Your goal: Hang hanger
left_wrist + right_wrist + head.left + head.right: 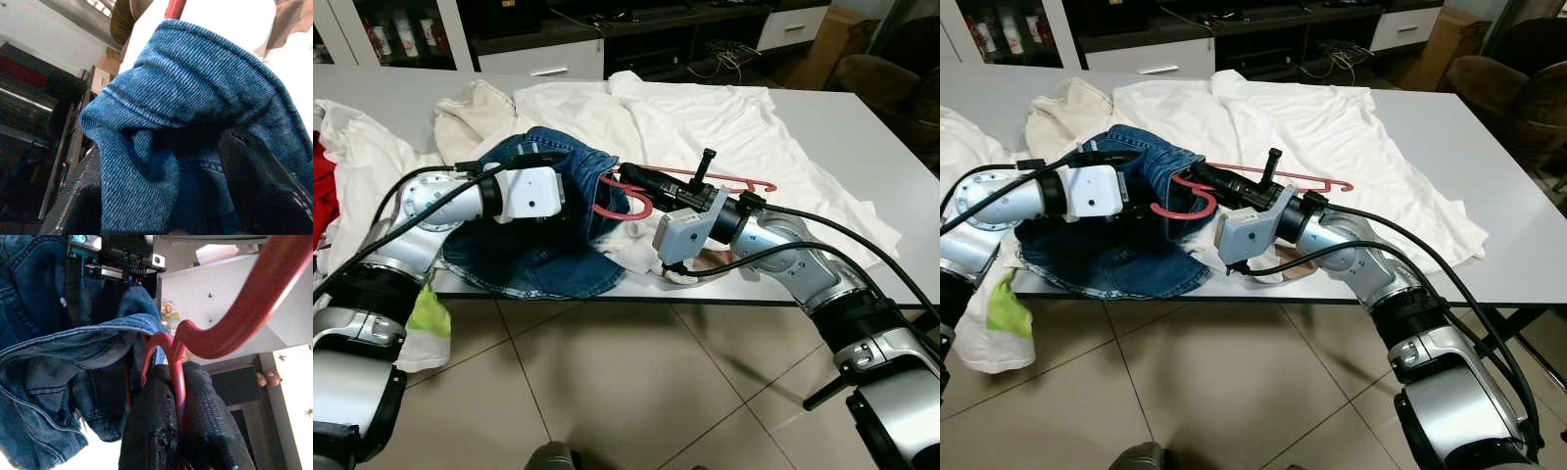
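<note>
desk (862, 127): grey-white top, the landmark for all that follows; its near edge runs just in front of both arms.

white sheet (705, 117): spread over the middle and far part of the desk, crumpled, reaching the far edge.

denim garment (543, 245): blue, heaped at the desk's near edge on the left half, one fold lifted above the pile.

red hanger (1293, 181): lies low over the desk's near middle, bar across the white sheet, one shoulder end inside the denim's opening, the hook outside it.

left claw (166, 196): above the desk's near left, fingers wide apart, the raised denim fold loose between them.

right claw (178, 421): above the desk's near middle, pressed together on the hanger's thin red neck just behind the hook.

green cloth (429, 318): hangs below the desk's near left edge, beside the left arm.

step in hand, as judged: feeding the hanger into the garment, well before any hanging up. to do it well, the left claw should hold the fold open and taut while the right steers the hanger end into the opening along the cloth, not across it; a firm pinch on the neck matters, since the thin wire could twist.
</note>
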`<state>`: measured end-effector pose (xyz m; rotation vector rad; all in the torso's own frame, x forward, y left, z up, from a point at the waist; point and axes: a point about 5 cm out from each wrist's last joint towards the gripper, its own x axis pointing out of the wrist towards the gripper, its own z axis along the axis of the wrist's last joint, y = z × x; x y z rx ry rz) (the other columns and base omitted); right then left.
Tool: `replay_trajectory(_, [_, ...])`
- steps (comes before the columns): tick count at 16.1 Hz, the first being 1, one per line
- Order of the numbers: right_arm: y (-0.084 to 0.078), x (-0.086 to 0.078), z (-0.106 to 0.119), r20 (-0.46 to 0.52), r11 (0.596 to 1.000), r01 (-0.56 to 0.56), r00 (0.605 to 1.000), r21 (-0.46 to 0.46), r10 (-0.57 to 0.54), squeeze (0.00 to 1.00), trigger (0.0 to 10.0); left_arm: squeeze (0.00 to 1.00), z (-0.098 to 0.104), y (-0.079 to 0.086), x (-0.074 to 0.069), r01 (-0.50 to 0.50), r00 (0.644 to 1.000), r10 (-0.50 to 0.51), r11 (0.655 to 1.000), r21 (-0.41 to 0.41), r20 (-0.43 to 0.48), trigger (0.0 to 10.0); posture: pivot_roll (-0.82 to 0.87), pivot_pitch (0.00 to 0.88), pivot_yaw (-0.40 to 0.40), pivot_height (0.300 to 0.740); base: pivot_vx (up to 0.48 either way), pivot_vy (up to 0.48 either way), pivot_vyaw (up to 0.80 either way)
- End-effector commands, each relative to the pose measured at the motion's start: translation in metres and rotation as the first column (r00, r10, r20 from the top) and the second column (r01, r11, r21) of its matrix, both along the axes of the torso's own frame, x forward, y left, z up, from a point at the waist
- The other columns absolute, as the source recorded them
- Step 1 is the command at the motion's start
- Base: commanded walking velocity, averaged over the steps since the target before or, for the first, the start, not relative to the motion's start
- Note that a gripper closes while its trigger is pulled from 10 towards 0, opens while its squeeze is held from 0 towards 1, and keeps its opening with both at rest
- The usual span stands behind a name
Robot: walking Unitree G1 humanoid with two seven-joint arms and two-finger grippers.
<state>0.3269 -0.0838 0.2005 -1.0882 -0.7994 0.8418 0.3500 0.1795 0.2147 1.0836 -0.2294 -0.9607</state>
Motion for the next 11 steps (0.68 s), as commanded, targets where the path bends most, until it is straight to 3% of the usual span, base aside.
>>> replay_trajectory(1, [0.007,-0.004,0.010,0.046,0.999,-0.043,0.998,0.022,0.042,0.00,10.0,0.00,-0.002,-0.005,0.003,0.000,1.000,0.000,1.000,0.023,-0.009,10.0,0.15,0.000,-0.027,0.740,0.000,0.000,0.00])
replay_trajectory(7, [0.011,-0.012,0.008,0.019,0.995,-0.084,0.996,0.051,0.084,0.00,10.0,0.00,-0.007,-0.006,0.005,-0.034,0.999,0.034,0.999,0.012,-0.013,9.8,0.14,0.000,-0.035,0.740,0.000,0.000,0.00])
replay_trajectory(8, [0.011,-0.012,0.008,0.017,0.995,-0.087,0.996,0.052,0.087,0.00,10.0,0.00,-0.009,-0.006,0.005,-0.036,0.999,0.037,0.999,0.013,-0.017,7.6,0.14,0.000,-0.035,0.740,0.000,0.000,0.00])
replay_trajectory(9, [0.012,-0.013,0.009,0.015,0.994,-0.094,0.996,0.061,0.094,0.00,10.0,0.00,-0.011,-0.006,0.005,-0.038,0.999,0.038,0.999,0.013,-0.025,3.4,0.14,0.000,-0.035,0.740,0.000,0.000,0.00])
replay_trajectory(10, [0.012,-0.014,0.011,0.014,0.992,-0.099,0.995,0.075,0.099,0.00,10.0,0.00,-0.012,-0.006,0.004,-0.034,0.999,0.034,0.999,0.004,-0.034,0.0,0.14,0.000,-0.035,0.740,0.000,0.000,0.00])
replay_trajectory(11, [0.012,-0.015,0.013,0.011,0.991,-0.104,0.995,0.089,0.103,0.00,10.0,0.00,-0.013,-0.006,0.002,-0.019,0.999,0.018,1.000,-0.002,-0.044,0.0,0.14,0.000,-0.033,0.740,0.000,0.000,0.00])
